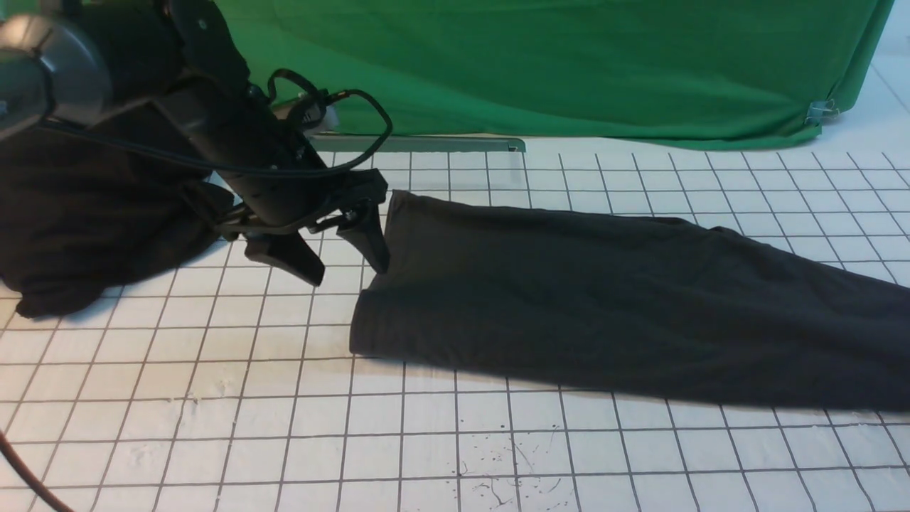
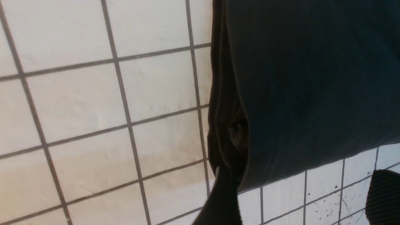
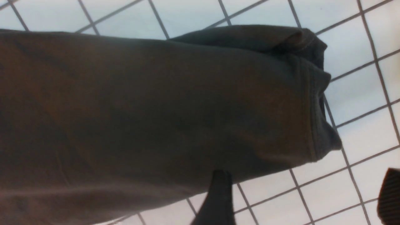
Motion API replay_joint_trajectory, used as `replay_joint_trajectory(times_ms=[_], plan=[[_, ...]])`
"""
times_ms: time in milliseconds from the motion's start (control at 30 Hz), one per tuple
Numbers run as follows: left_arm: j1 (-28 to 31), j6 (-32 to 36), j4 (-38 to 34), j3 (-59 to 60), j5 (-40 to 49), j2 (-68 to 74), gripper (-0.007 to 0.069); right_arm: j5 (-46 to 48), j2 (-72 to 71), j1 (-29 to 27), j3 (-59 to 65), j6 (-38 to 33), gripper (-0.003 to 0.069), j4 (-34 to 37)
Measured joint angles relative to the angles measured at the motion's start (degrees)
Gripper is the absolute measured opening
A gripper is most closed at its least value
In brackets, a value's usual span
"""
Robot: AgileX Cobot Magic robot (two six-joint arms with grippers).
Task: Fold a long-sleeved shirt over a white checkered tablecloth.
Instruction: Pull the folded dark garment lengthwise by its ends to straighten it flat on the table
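One tablecloth [image 1: 458, 434], white checkered, nearest. One shirt [image 1: 611, 306] on it, long flat strip running from centre to the robot's right, past frame edge. Looks partway folded; next move likely needs an end pinched and carried inward. Two grippers: left [image 1: 352, 274] spread wide at the strip's left end, nothing held; right [image 3: 304, 190] also wide, nothing held. Farther, at left: one dark cloth heap [image 1: 92, 213]. Behind: one green sheet [image 1: 554, 64].

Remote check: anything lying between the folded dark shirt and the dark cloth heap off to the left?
Only bare checkered tablecloth between shirt and heap, with the open left gripper above it; front view.
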Motion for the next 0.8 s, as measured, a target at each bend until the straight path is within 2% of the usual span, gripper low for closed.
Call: replay_joint_trajectory(times_ms=[233,367,433,500,533,567,600,633,667,700,800], plan=[[0.0,0.0,-1.3,0.1,0.3,3.9,0.057,-0.1,0.0,0.0,0.0,-0.1,0.0605,0.0],[0.0,0.0,-4.2,0.3,1.3,7.0,0.0529,-0.1,0.0,0.0,0.0,-0.1,0.0598,0.0],[0.0,0.4,-5.2,0.4,1.4,8.4,0.048,-0.1,0.0,0.0,0.1,-0.1,0.0595,0.0],[0.0,1.2,-5.5,0.4,1.8,10.1,0.0361,0.0,0.0,0.0,0.2,-0.1,0.0593,0.0],[0.0,1.3,-5.5,0.4,1.9,10.3,0.035,0.0,0.0,0.0,0.2,-0.1,0.0592,0.0],[0.0,1.8,-5.5,0.4,2.6,11.0,0.0234,0.0,0.0,0.0,0.3,-0.2,0.0591,0.0],[0.0,1.8,-5.5,0.4,2.6,11.0,0.022,0.0,0.0,0.0,0.3,-0.2,0.0591,0.0],[0.0,2.2,-5.5,0.4,3.6,11.2,0.0111,0.0,0.0,0.0,0.3,-0.3,0.059,0.0],[0.0,2.2,-5.5,0.4,3.7,11.2,0.01,0.0,0.0,0.0,0.3,-0.3,0.059,0.0],[0.0,2.6,-5.4,0.5,4.3,10.9,0.004,-0.1,0.0,0.0,0.3,-0.3,0.059,0.0],[-0.1,2.7,-4.7,2.0,4.2,9.0,0.001,-0.2,-0.4,0.0,0.9,-0.8,0.059,0.2]])
